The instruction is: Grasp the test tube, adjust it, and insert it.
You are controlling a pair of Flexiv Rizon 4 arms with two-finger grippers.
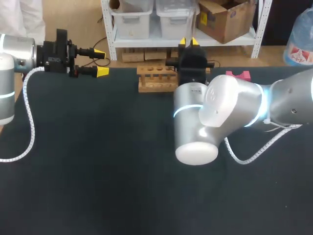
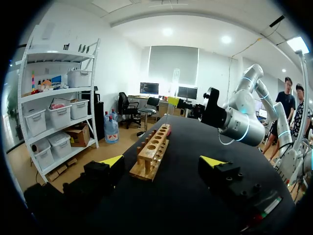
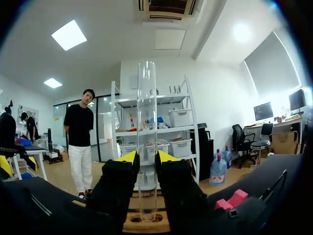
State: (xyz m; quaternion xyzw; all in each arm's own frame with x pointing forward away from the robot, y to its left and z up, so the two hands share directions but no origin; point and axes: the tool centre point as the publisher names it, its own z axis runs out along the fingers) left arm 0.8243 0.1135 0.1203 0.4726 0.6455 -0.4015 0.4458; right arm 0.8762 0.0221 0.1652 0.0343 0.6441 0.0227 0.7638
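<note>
A clear test tube (image 3: 146, 122) stands upright between the yellow-tipped fingers of my right gripper (image 3: 146, 157), which is shut on it. Its lower end hangs right over the wooden tube rack (image 3: 146, 226); whether it is inside a hole I cannot tell. In the head view my right gripper (image 1: 189, 41) is above the right end of the rack (image 1: 156, 77) at the table's far edge. From the left wrist the test tube (image 2: 175, 78) and the right gripper (image 2: 183, 104) show over the far end of the rack (image 2: 152, 152). My left gripper (image 1: 101, 61) is open and empty, left of the rack.
A pink block (image 1: 238, 75) lies on the black table right of the rack, also seen as the pink block (image 3: 234, 198) beside my right gripper. My right arm's big elbow joint (image 1: 198, 125) hangs over the table's middle. A white cable (image 1: 29, 117) loops down from my left arm.
</note>
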